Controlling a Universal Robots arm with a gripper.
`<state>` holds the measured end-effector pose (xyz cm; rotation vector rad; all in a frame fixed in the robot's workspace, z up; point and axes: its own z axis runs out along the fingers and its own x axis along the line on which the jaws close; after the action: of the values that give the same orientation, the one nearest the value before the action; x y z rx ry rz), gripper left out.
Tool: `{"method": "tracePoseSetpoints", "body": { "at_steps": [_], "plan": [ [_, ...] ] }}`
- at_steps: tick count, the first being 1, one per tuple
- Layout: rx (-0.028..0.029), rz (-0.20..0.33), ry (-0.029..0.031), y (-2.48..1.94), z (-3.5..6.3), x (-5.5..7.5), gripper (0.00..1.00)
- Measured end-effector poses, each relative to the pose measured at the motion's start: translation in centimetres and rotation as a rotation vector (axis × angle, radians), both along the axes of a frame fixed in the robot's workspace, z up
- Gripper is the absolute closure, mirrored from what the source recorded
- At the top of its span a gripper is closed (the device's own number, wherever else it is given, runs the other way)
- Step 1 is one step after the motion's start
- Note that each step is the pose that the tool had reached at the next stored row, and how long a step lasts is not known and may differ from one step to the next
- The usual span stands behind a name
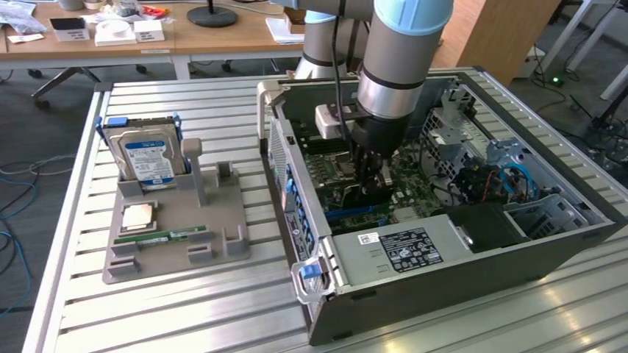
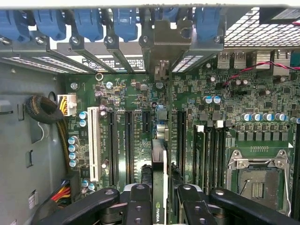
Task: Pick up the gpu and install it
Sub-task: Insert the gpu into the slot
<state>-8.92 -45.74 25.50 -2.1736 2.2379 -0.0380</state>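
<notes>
**gpu (image 2: 158,178) gripped inside the computer case (image 1: 442,257)**

At the exterior view's left, a grey holder (image 1: 220,220) carries a hard drive (image 1: 147,156) and memory stick (image 1: 162,237). Centre, the arm (image 1: 393,66) reaches down into the open case, jaws clamping the gpu edge-on over the motherboard (image 2: 122,93).

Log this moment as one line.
gripper: shut on gpu | gpu: held edge-on over slots on motherboard | site: inside computer case | seated: cannot tell

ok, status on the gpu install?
Gripper shut on gpu, inside open PC case. Card edge-on over motherboard, bracket toward case rear. Nothing seen blocking.
</notes>
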Motion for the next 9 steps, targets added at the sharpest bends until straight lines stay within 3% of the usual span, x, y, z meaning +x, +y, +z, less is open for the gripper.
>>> {"method": "tracePoseSetpoints", "body": {
  "at_steps": [9],
  "plan": [
    [0.0002, 0.000, -0.0001, 0.03, -0.11, 0.00, 0.74]
  ]
}}
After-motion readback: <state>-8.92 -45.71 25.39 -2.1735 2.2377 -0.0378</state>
